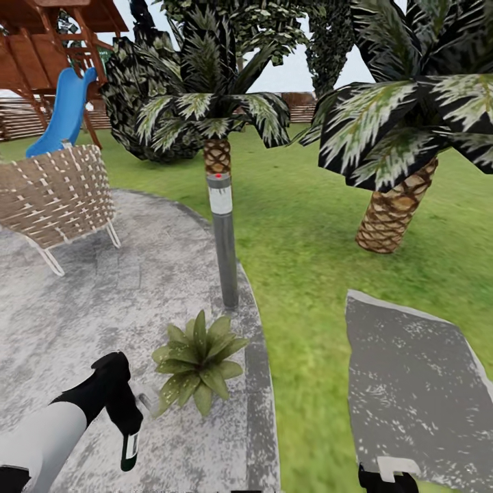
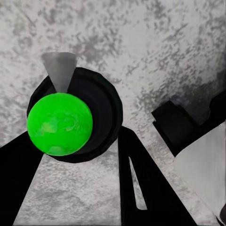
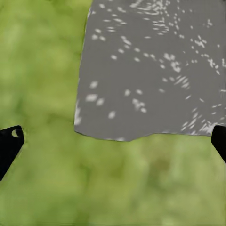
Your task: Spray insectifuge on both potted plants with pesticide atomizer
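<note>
Left gripper: closed around pesticide atomizer, beside potted plant on patio | Right gripper: fingers spread wide over lawn

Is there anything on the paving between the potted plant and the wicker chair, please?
No, in the head view the stretch from the potted plant to the wicker chair is bare grey patio. The lamp post stands to the side, beyond the plant.
</note>
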Controlling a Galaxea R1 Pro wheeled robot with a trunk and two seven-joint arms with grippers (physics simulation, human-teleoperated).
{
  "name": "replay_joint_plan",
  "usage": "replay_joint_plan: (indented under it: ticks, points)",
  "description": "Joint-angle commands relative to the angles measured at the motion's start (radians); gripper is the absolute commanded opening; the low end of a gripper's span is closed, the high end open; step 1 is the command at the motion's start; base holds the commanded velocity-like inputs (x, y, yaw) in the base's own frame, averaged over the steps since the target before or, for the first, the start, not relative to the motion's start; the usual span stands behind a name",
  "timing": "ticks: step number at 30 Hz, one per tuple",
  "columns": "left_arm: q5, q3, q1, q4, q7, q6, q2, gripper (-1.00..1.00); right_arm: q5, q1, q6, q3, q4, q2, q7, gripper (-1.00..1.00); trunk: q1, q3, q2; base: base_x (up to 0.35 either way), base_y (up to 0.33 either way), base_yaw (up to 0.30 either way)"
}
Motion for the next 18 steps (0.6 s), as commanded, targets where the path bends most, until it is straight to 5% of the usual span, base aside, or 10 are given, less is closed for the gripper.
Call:
replay_joint_plan:
  ticks: [1, 7, 18]
  points:
    - [-0.007, -0.007, -0.010, -0.006, -0.026, 0.021, 0.001, -1.00, -0.007, 0.000, -0.002, 0.009, 0.000, 0.000, -0.003, 1.00, 0.000, -0.001, 0.000, 0.001, 0.000, 0.272]
    - [-0.043, -0.011, -0.063, -0.017, -0.061, 0.047, -0.025, -1.00, -0.007, 0.000, -0.002, 0.009, 0.000, -0.001, -0.003, 1.00, 0.000, -0.001, 0.000, 0.021, -0.023, 0.249]
    - [-0.076, -0.011, -0.069, -0.022, -0.063, 0.050, -0.040, -1.00, -0.005, 0.000, -0.002, 0.009, 0.001, -0.005, -0.002, 1.00, 0.000, -0.001, 0.000, 0.070, -0.242, 0.014]
